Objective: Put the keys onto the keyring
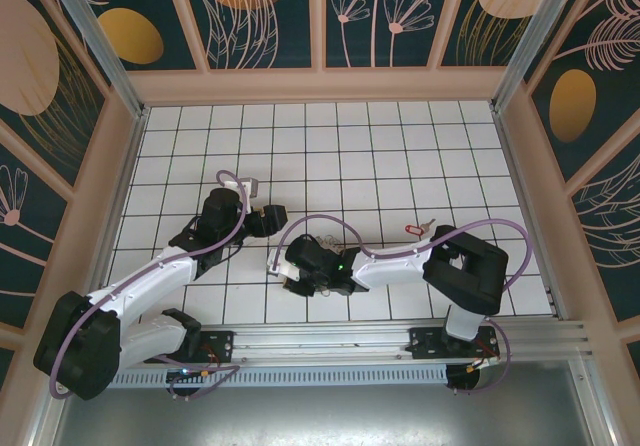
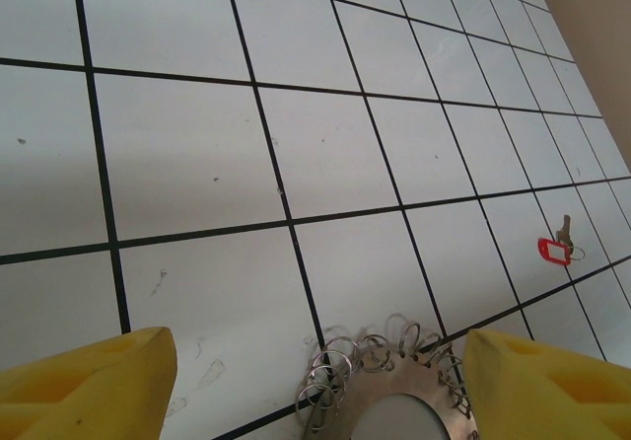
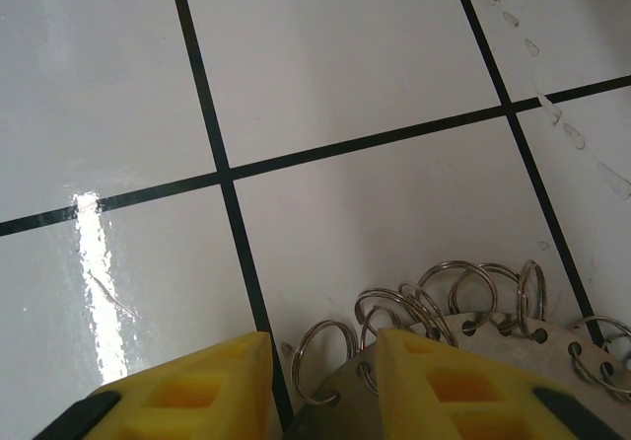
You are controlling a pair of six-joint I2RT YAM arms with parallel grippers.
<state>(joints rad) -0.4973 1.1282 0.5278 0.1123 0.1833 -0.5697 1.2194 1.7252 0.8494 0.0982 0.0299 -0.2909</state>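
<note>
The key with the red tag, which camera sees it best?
The left wrist view: the key shows its red tag and silver blade plainly. The top external view gives a tiny red speck beside the right arm. The right wrist view faces the loops of the keyring.

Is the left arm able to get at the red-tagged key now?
Probably yes: the left gripper is open and bare tiles lead to the key, though it lies beside the right arm.

I count one key with one red tag, one keyring, a left arm and a right arm, each with two yellow fingers.
</note>
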